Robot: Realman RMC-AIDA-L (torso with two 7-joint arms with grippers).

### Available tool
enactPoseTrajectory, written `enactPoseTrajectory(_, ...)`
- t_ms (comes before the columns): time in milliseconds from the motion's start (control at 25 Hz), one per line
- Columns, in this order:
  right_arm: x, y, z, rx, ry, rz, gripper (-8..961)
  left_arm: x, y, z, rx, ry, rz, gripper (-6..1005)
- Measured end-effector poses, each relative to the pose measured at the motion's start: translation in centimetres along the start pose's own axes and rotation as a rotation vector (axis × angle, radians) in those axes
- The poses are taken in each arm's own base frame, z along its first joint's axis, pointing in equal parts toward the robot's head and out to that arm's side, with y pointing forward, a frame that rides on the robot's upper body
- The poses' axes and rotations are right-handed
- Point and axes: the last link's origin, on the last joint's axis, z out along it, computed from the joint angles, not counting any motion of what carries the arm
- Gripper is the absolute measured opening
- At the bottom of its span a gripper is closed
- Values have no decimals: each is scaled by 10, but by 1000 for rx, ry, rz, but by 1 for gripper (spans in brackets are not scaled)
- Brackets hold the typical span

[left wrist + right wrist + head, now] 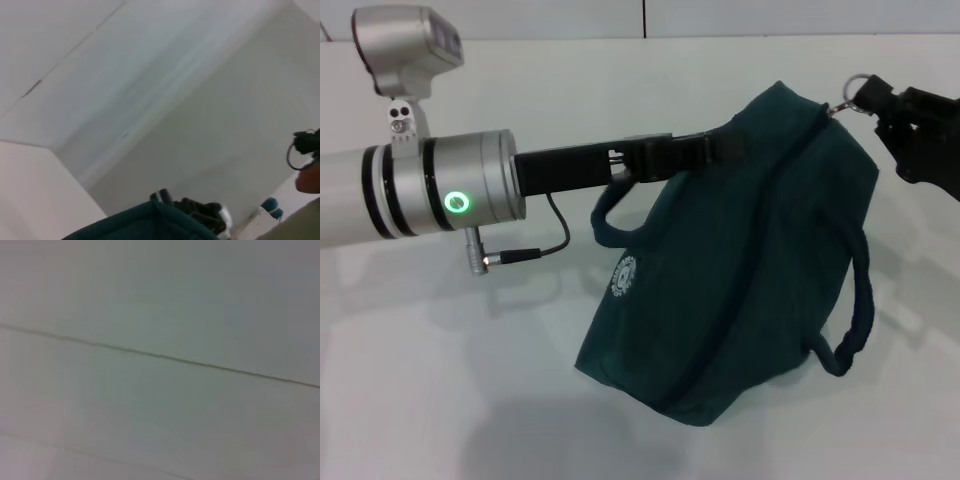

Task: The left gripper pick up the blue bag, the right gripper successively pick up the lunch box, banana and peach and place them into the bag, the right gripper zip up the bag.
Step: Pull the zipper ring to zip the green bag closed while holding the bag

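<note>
Head view: we see the blue bag (740,270) on the white table (440,400), its top edge lifted, body sagging to the tabletop. The left gripper (705,152) reaches in from the left, its dark fingers clamped on the bag's upper rim beside one loop handle (608,215). The right gripper (878,100) sits at the bag's far top corner, closed on the ring zipper pull (857,88). The zipper line along the top looks shut.

Left wrist view: a strip of the bag's teal fabric shows at the frame edge, with wall and table beyond. The right gripper shows beyond the fabric.

Right wrist view: only a pale surface with a seam; we cannot tell anything of the claw here.
</note>
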Motion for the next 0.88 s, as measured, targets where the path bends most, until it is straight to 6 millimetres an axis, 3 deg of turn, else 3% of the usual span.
enactPoseTrajectory(280, 1, -4, -12, 18, -44, 48, 10, -2, 8, -1, -58, -1, 51, 27)
enactPoseTrajectory(880, 2, 0, -1, -8, -5, 43, 15, 4, -4, -6, 24, 77, 31, 38)
